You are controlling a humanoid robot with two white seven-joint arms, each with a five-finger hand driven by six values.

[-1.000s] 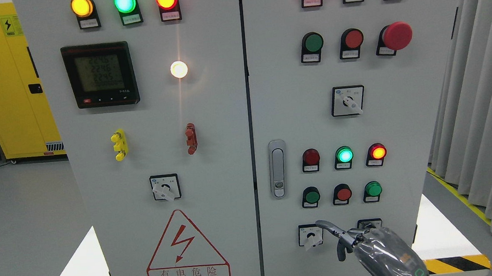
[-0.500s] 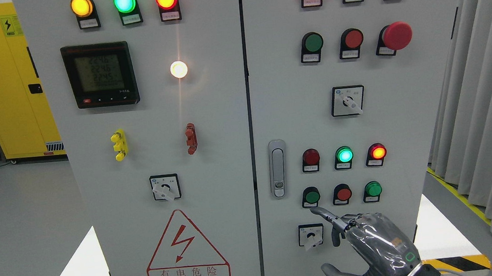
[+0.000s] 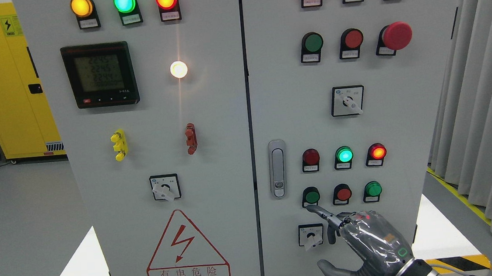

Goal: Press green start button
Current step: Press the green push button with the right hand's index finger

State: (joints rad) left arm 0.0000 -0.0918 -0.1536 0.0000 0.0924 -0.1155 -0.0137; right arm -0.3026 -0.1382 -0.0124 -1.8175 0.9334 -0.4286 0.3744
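The green push button (image 3: 311, 195) sits at the left end of the lowest button row on the right cabinet door, beside a red button (image 3: 343, 193) and another green button (image 3: 373, 188). My right hand (image 3: 346, 235) comes up from the bottom right in a clear cover. Its index finger (image 3: 322, 214) is stretched out, the tip just under the green push button's lower edge; I cannot tell whether it touches. The other fingers are curled, the thumb sticks out below, and the hand holds nothing. The left arm is out of view.
A rotary selector switch (image 3: 311, 235) sits right below the index finger. Two of three indicator lamps (image 3: 344, 154) glow above the button row. A door handle (image 3: 278, 168) is to the left. Grey curtains (image 3: 479, 93) hang at the right, and a yellow cabinet (image 3: 0, 87) stands at the far left.
My right hand has risen and shifted left. Its index fingertip climbed from the selector switch level to just beneath the green push button.
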